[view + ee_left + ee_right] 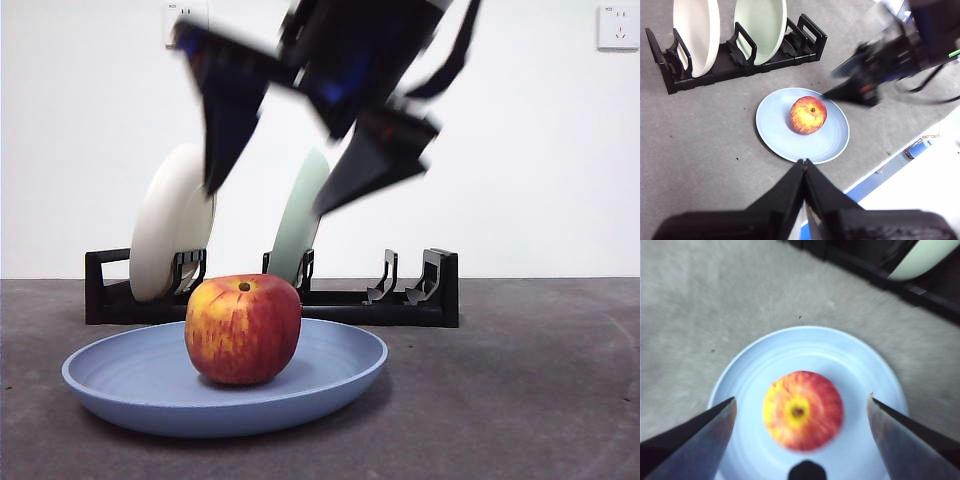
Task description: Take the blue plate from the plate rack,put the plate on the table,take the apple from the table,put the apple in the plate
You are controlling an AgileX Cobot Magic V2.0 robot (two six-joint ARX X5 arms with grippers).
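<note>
The red and yellow apple (243, 328) sits in the middle of the blue plate (330, 380), which lies flat on the table (540, 380) in front of the black plate rack (350, 305). My right gripper (268, 195) is open and empty, hanging above the apple with its jaws spread wide. In the right wrist view my right gripper (801, 399) looks straight down on the apple (802, 410) and plate (755, 375). My left gripper (804, 162) is shut and empty, held back from the plate (775, 130) and apple (808, 115).
A cream-white plate (170, 225) and a pale green plate (300, 215) stand upright in the rack (715, 70); the rack's right-hand slots hold nothing. The table's edge (875, 170) runs close beside the blue plate in the left wrist view.
</note>
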